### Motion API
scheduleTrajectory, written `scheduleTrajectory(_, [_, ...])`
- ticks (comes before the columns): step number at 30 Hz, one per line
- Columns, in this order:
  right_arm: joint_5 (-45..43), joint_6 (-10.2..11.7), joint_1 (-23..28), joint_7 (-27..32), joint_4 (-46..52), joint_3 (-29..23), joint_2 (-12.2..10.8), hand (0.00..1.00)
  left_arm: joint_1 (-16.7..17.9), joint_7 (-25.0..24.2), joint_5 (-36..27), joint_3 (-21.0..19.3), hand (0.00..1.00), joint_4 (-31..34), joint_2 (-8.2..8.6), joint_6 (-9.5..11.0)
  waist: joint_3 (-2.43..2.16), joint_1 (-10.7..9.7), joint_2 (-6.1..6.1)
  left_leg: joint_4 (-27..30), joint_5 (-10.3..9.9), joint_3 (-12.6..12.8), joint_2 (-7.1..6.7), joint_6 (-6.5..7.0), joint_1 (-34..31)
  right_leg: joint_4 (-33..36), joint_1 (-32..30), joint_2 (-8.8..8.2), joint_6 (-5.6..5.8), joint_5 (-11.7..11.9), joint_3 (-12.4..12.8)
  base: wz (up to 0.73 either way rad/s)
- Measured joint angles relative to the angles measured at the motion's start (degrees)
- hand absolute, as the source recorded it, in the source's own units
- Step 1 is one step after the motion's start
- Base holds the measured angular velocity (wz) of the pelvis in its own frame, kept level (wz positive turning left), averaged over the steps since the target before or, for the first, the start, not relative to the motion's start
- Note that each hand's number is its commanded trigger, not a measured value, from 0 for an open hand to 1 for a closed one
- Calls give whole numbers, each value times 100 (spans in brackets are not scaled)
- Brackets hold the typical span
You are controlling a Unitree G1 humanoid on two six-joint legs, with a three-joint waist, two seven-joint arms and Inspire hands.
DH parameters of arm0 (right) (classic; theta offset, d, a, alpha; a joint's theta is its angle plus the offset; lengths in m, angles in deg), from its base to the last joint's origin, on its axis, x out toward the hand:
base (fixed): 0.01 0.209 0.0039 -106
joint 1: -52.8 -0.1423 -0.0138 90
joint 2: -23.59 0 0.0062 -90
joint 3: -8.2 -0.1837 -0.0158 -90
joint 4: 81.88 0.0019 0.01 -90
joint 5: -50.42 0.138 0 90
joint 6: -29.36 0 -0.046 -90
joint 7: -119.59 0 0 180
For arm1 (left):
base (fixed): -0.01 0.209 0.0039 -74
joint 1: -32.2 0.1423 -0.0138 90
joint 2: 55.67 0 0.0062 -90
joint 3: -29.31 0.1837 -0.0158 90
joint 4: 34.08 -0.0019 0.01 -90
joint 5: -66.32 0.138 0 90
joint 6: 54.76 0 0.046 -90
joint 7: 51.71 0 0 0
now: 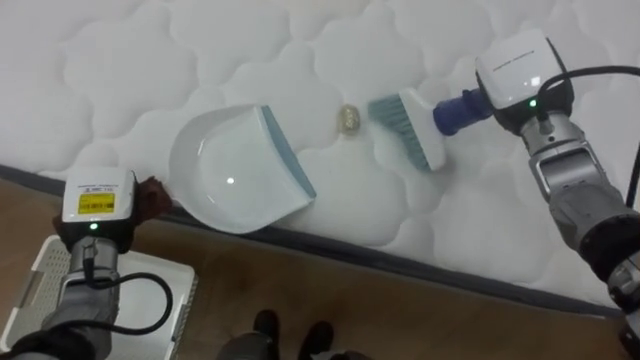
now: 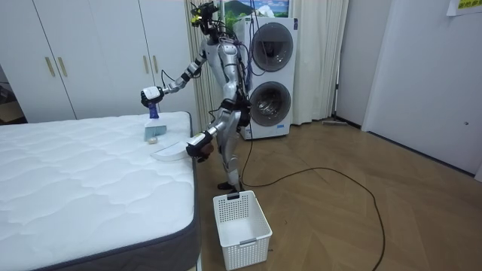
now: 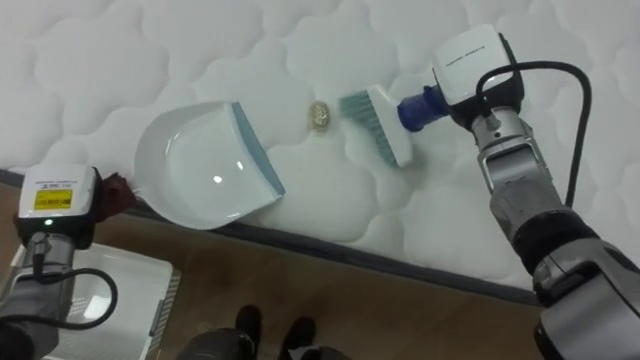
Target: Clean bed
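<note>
One small beige scrap (image 1: pixel 349 118) between white dustpan (image 1: pixel 230 170) and teal-bristled brush (image 1: pixel 405 125)

Surroundings, as I see them: a white slatted basket (image 2: pixel 241 218) stands open side up on the wooden floor (image 2: pixel 339 218). At the far wall two front-loading washing machines (image 2: pixel 269 79) are stacked one on the other. Cream curtains (image 2: pixel 320 60) hang just beside them, with white wardrobe doors (image 2: pixel 83 56) on the room view's left.

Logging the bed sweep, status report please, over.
Right hand holds brush, bristles beside crumpled scrap on mattress. Left hand holds dustpan at mattress edge, lip toward scrap. Scrap between them.
</note>
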Motion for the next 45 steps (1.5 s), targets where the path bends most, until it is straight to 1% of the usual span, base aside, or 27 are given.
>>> scheduleTrajectory(5, [3,-15,0,-11,35,2,-28,100,0,-56,1,0,100,41,2,-5,10,15,20,-2,0,1,4,0,12,31,2,-1,-9,20,-2,0])
scheduleTrajectory(9, [105,-42,-1,-127,32,-4,-30,100,0,-140,34,4,100,168,20,-17,48,83,74,-21,-2,11,4,1,32,96,1,-20,-10,21,-4,0])
scheduleTrajectory(12, [129,-44,-1,-119,-24,-48,-32,100,1,-161,33,5,100,195,72,-37,76,106,113,-28,-2,10,1,1,23,96,-15,-22,-10,21,-4,0])
scheduleTrajectory(18, [133,-43,-1,14,-121,-75,-33,100,5,-180,34,30,100,259,86,-147,68,109,138,-21,1,10,0,-1,7,98,-27,-23,-14,19,-12,0])
scheduleTrajectory(24, [152,-43,-2,200,-159,-75,-42,100,6,-169,124,41,100,262,88,-161,67,131,140,-24,3,10,-6,1,17,129,-15,-57,-17,22,-91,0])
scheduleTrajectory(26, [155,-43,-2,267,-159,-79,-63,100,6,-160,147,34,100,262,92,-166,67,135,140,-26,3,9,-7,1,18,131,-16,-57,-17,22,-91,0])
scheduleTrajectory(31, [138,-46,-25,326,-158,-82,-126,100,6,-115,239,23,100,268,160,-257,68,156,143,-23,1,8,-9,1,9,175,-42,-73,-18,23,-105,0])
scheduleTrajectory(35, [136,-61,-27,341,-136,-81,-216,100,4,-85,280,20,100,284,176,-261,68,193,158,-22,1,8,-9,0,8,168,-43,-70,-24,26,-99,0])
scheduleTrajectory(41, [126,-65,-27,355,-102,-77,-235,100,14,-53,285,43,100,302,217,-262,67,263,176,-45,2,8,-11,0,7,138,-48,-61,-26,27,-95,0])
scheduleTrajectory(45, [127,-121,-27,355,-96,-73,-339,100,36,-33,278,43,100,301,222,-263,64,266,186,-72,3,6,-10,-2,7,85,-35,-47,-26,30,-95,0])
